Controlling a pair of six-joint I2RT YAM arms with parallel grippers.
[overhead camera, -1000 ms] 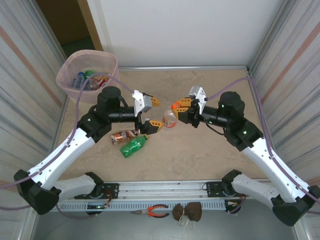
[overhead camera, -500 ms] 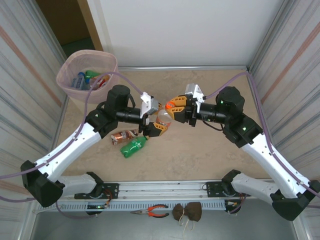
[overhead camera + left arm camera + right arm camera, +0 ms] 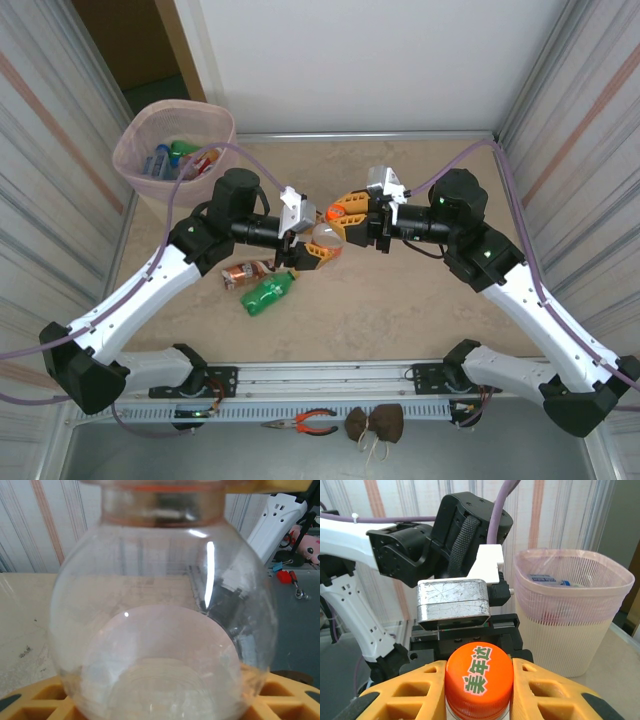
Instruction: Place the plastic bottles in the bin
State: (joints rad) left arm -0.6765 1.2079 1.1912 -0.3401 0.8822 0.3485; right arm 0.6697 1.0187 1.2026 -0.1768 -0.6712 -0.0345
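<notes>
Beige under its pink liner, the bin (image 3: pixel 127 150) stands at the far left corner, well apart from the handover above mid-table. The right gripper (image 3: pixel 347 212) is clamped on the orange cap (image 3: pixel 479 676) of a clear bottle (image 3: pixel 327 237). The left gripper (image 3: pixel 310 240) brackets the bottle's round body, but whether it truly grips cannot be told. The bottle's long axis runs roughly upright, with the cap at the top. The right gripper should probably let go only once the left pinches firmly across the belly.

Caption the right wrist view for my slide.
Right gripper clamps the orange-capped bottle; left arm ahead, pink-lined bin beyond.
</notes>
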